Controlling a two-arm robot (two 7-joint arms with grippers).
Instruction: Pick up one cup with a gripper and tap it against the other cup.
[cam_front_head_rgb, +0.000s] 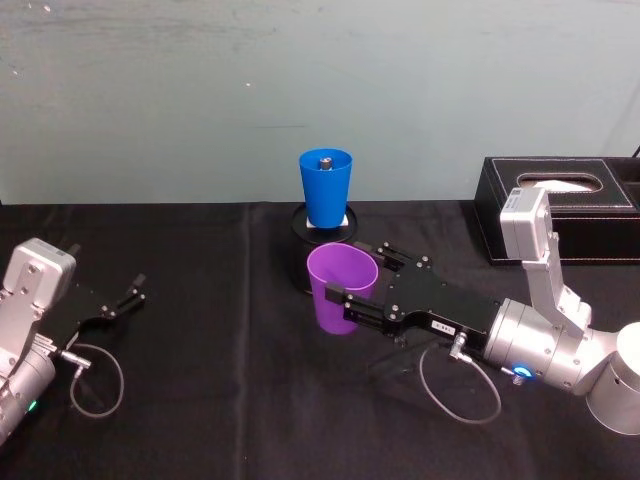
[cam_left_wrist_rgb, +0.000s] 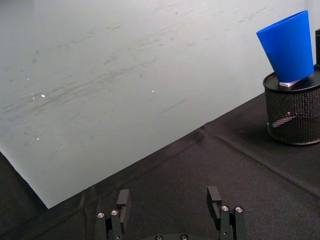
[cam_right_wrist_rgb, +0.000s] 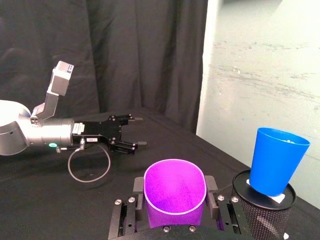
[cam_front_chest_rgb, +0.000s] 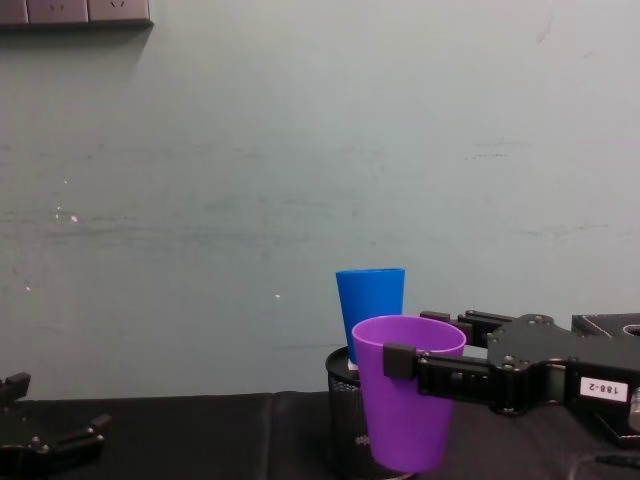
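Right gripper (cam_front_head_rgb: 352, 275) clamped on purple cup (cam_front_head_rgb: 338, 300), fingers either side near its rim | I see it lifted, just before blue cup (cam_front_head_rgb: 326, 190) on mesh holder (cam_front_head_rgb: 300, 224), apart | left gripper (cam_front_head_rgb: 133, 290) parked far left, fingers spread.

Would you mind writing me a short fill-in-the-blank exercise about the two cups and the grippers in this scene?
1. The blue cup stands on top of a black ____ holder.
2. The right gripper, whose wrist shows a ____ light, is shut on the purple cup.
3. The left gripper, idle at the robot's left, is ____ and holds nothing.
Missing words: mesh; blue; open.
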